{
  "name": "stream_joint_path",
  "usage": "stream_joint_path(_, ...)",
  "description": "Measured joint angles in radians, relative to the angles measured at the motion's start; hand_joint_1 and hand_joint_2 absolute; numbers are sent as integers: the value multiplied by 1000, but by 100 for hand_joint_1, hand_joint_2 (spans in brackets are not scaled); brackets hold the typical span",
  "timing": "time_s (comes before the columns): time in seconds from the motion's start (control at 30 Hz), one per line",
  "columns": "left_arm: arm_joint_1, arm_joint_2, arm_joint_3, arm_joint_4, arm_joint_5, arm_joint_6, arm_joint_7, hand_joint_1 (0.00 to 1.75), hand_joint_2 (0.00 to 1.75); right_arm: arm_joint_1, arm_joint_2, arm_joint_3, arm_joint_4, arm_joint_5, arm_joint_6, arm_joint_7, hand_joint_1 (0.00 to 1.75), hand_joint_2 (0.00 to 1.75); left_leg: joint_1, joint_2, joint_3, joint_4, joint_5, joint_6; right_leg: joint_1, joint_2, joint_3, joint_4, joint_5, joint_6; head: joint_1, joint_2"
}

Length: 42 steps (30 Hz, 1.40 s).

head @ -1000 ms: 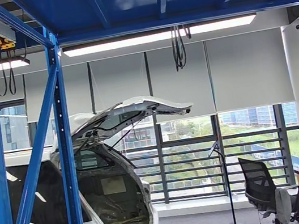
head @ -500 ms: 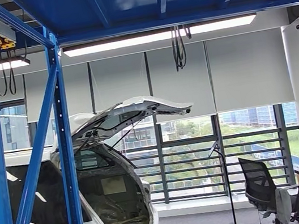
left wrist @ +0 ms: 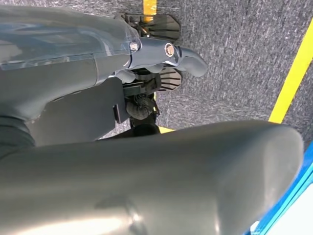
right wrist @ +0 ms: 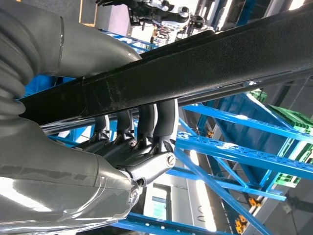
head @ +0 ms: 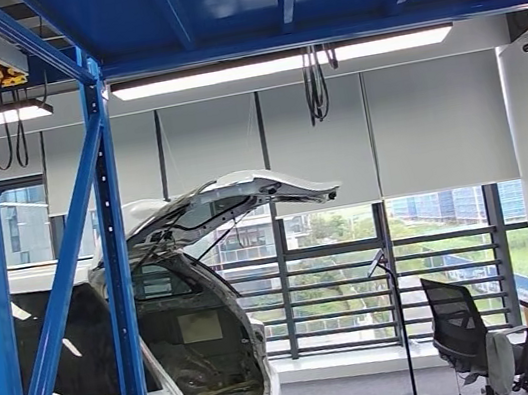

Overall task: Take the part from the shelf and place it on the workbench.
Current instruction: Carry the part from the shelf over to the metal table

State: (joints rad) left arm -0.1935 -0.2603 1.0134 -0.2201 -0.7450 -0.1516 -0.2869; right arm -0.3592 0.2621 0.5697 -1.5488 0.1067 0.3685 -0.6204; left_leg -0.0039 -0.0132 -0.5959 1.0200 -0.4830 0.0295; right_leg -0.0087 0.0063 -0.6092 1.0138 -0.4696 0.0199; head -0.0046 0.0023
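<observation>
Right hand (right wrist: 122, 142) fingers (right wrist: 166, 120) wrap the long black part (right wrist: 207, 63) – crosswise to the fingers; left hand (left wrist: 147, 54) state unclear

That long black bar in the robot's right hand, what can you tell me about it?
The black bar is a long, straight, flat-sided strip with a rough, grainy matte surface and a shinier edge along one side. It runs from beside the hand across the right wrist view and past the right edge, so that end stays hidden. The right hand grips it, dark fingers curled over one edge. Blue shelf beams lie behind it.
</observation>
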Motion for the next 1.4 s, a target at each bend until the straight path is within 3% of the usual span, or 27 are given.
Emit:
stream_joint_path(0.5,3,0,0,0,-16,22,44,0,175,-5,3,3,20,2,4,0,175,175,-1,0,0,1,0,0,-1,0,0,0,0,0,0,0)
stream_joint_path(0.73,5,0,0,0,-18,23,46,0,175,-8,13,6,29,2,6,1,175,175,-5,0,-1,3,0,5,-6,-1,1,-3,3,6,0,0)
stream_joint_path(0.8,4,-1,0,0,-18,23,46,0,175,-9,16,7,29,2,6,1,175,175,1,2,2,-3,4,9,-5,0,-2,8,-8,9,0,0)
stream_joint_path(0.87,4,-2,0,0,-18,23,46,0,175,-11,17,7,30,2,6,1,175,175,8,6,5,-9,8,13,-5,-1,-30,77,-54,13,0,0)
stream_joint_path(0.93,5,-2,0,0,-18,23,46,0,175,-11,16,8,31,2,7,1,175,175,9,8,5,-8,8,14,-7,-1,-89,211,-118,16,0,0)
stream_joint_path(0.97,6,-3,0,0,-18,23,46,0,175,-10,15,8,32,2,7,1,175,175,9,9,5,-8,8,13,-8,-2,-113,264,-134,18,0,0)
stream_joint_path(1.0,7,-3,0,0,-18,23,46,0,175,-9,14,8,34,2,7,1,175,175,10,9,5,-8,8,13,-9,-2,-122,283,-132,20,0,0)
stream_joint_path(1.03,7,-3,0,0,-18,23,46,0,175,-8,13,8,35,2,7,1,175,175,11,9,5,-8,7,11,-9,-2,-111,260,-110,20,0,0)
stream_joint_path(1.1,8,-3,0,0,-18,23,46,0,175,-9,12,8,35,2,7,1,175,175,12,8,8,-7,3,5,-10,-3,-47,130,-45,20,0,0)
stream_joint_path(1.17,7,-3,0,0,-18,23,46,0,175,-10,13,9,36,2,7,1,175,175,11,8,8,-4,1,-7,-6,-2,1,27,-11,11,0,0)
stream_joint_path(1.3,8,-3,0,0,-18,23,46,0,175,-11,14,9,36,1,7,1,175,175,16,9,3,3,-8,-26,1,0,6,6,-9,-19,1,0)
stream_joint_path(1.37,8,-3,0,0,-18,23,46,0,175,-13,17,10,36,1,8,1,175,175,19,9,-22,61,-50,-33,-1,-2,8,1,-6,-33,1,0)
stream_joint_path(1.4,8,-3,0,0,-18,23,46,0,175,-14,18,11,36,1,8,1,175,175,19,9,-47,120,-81,-35,-1,-3,8,1,-6,-36,1,0)
